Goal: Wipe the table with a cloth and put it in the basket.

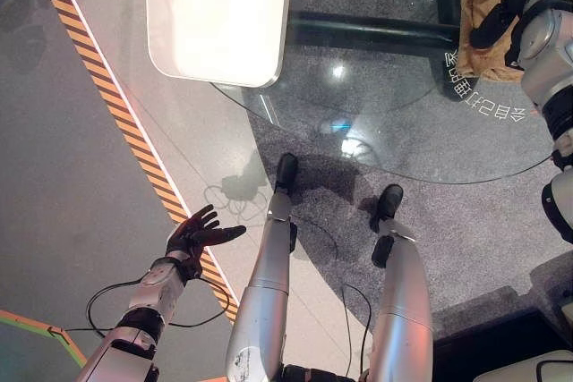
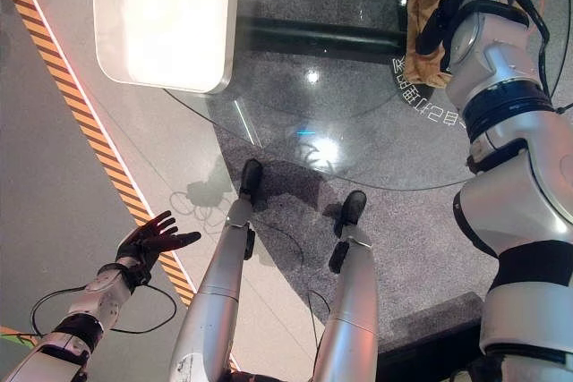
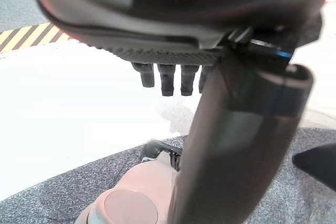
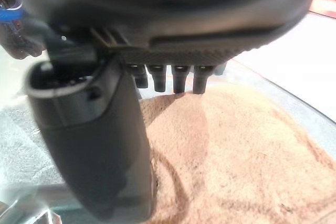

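Observation:
A tan cloth [image 1: 482, 24] lies on the round glass table [image 1: 403, 131] near its far right edge. My right hand [image 2: 440, 20] rests over the cloth, its fingers [image 4: 173, 77] straight and the thumb [image 4: 94, 145] alongside; the cloth [image 4: 236, 156] spreads out under them, bunched into soft folds. My left hand [image 1: 199, 232] hangs low at the left, well away from the table and above the floor. It is open with its fingers [image 3: 168, 80] straight and holds nothing.
A white basket with rounded corners [image 1: 219, 11] sits at the table's far left. A dark bar [image 1: 376, 29] shows through the glass. Yellow-and-black striped tape [image 1: 116, 100] runs diagonally across the floor on the left.

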`<state>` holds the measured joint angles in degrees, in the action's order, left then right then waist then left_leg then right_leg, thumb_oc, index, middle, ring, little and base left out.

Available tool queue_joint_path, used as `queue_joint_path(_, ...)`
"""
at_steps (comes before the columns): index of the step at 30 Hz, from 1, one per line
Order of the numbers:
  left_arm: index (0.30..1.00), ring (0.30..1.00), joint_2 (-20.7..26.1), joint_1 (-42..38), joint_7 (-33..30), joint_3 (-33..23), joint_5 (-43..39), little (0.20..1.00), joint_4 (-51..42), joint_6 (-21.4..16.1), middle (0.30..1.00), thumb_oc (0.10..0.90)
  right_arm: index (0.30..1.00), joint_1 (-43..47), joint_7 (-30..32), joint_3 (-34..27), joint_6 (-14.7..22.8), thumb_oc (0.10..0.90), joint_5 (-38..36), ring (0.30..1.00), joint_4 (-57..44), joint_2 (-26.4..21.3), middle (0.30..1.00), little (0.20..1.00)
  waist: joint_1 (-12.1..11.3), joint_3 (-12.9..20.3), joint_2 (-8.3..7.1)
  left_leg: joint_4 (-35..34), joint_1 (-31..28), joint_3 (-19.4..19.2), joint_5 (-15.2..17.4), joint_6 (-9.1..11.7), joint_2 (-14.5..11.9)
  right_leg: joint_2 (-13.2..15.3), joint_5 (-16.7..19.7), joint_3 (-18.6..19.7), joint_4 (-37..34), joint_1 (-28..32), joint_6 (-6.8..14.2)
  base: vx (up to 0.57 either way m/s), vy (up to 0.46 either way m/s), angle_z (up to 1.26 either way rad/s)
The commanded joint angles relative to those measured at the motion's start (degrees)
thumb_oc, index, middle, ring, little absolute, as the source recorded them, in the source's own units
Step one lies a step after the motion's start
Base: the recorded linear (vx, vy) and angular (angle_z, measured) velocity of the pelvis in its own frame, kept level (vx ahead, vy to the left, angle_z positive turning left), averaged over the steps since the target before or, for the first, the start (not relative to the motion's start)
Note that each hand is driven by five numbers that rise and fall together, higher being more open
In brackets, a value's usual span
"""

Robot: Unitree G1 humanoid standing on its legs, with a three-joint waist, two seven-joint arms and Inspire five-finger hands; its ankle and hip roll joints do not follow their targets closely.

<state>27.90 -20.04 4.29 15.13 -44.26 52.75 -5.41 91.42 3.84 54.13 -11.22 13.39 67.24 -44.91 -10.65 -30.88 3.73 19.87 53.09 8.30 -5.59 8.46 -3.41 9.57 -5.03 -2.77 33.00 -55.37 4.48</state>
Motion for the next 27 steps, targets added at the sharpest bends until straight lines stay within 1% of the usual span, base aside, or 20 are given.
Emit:
queue_joint_path(1, 0.900, 0.900, 1.71, 3.59, -0.13, 0.66, -0.82, 0.900, 1.15, -0.36, 0.900, 0.800, 0.900, 4.45, 1.41, 2.86, -0.09, 0.800, 2.24, 0.900, 2.13, -4.39, 0.900, 0.900, 1.08, 1.08, 3.07, 1.08, 0.92, -3.40, 3.18, -6.11, 5.10, -3.59, 1.05, -6.22, -4.59, 0.86, -2.93, 0.00, 0.000, 0.00)
queue_joint_path(7, 0.900, 0.900, 1.55, 3.73, -0.03, 0.72, -0.68, 0.900, 1.13, -0.78, 0.900, 0.800, 0.900, 4.71, 1.19, 3.35, 0.19, 0.800, 3.46, 0.900, 2.38, -4.31, 0.900, 0.900, 1.06, 1.08, 3.22, 0.53, 0.94, -3.45, 2.93, -6.07, 5.04, -3.59, 1.22, -6.30, -4.72, 0.60, -2.85, 0.00, 0.000, 0.00)
queue_joint_path(15, 0.900, 0.900, 1.67, 3.52, -0.33, 0.83, -1.09, 0.900, 0.63, -0.62, 0.900, 0.800, 0.900, 4.76, -0.18, 3.93, -0.79, 0.800, 3.60, 0.900, 2.28, -4.29, 0.900, 0.900, 1.05, 1.08, 3.29, 0.01, 0.94, -3.50, 2.68, -6.01, 4.96, -3.63, 1.30, -6.38, -4.99, 0.48, -2.85, 0.00, 0.000, 0.00)
queue_joint_path(16, 0.900, 0.900, 1.70, 3.52, -0.31, 0.79, -1.05, 0.900, 0.61, -0.69, 0.900, 0.800, 0.733, 4.63, -0.55, 3.83, -0.89, 0.605, 3.77, 0.733, 2.25, -4.30, 0.733, 0.705, 1.01, 1.08, 3.29, 0.00, 1.07, -3.53, 2.61, -5.99, 4.97, -3.57, 1.37, -6.48, -5.04, 0.41, -2.81, 0.00, 0.000, 0.00)
queue_joint_path(17, 0.900, 0.900, 1.79, 3.61, -0.26, 0.72, -1.02, 0.900, 0.47, -0.69, 0.900, 0.800, 0.300, 4.50, -1.01, 3.84, -0.69, 0.100, 3.86, 0.300, 2.26, -4.38, 0.300, 0.200, 0.97, 1.08, 3.31, -0.05, 1.10, -3.55, 2.56, -5.98, 4.97, -3.55, 1.42, -6.53, -5.08, 0.37, -2.80, 0.00, 0.000, 0.00)
queue_joint_path(19, 0.900, 0.900, 1.93, 3.61, -0.19, 0.67, -1.08, 0.900, 0.49, -0.63, 0.900, 0.800, 0.300, 4.41, -2.33, 3.78, -0.85, 0.100, 4.36, 0.300, 2.24, -4.37, 0.300, 0.200, 0.98, 1.08, 3.36, 0.05, 1.21, -3.55, 2.53, -5.96, 4.97, -3.49, 1.44, -6.54, -4.92, 0.22, -2.78, 0.00, 0.000, 0.00)
queue_joint_path(27, 0.900, 0.900, 1.97, 3.33, -0.37, 0.76, -1.12, 0.900, 0.28, -0.53, 0.900, 0.800, 0.300, 4.29, -1.89, 3.92, -0.78, 0.100, 4.49, 0.300, 2.33, -4.23, 0.300, 0.200, 1.06, 1.08, 3.58, -0.48, 0.98, -3.62, 2.42, -5.92, 4.86, -3.39, 1.62, -6.46, -5.40, 0.27, -2.71, 0.00, 0.000, 0.00)
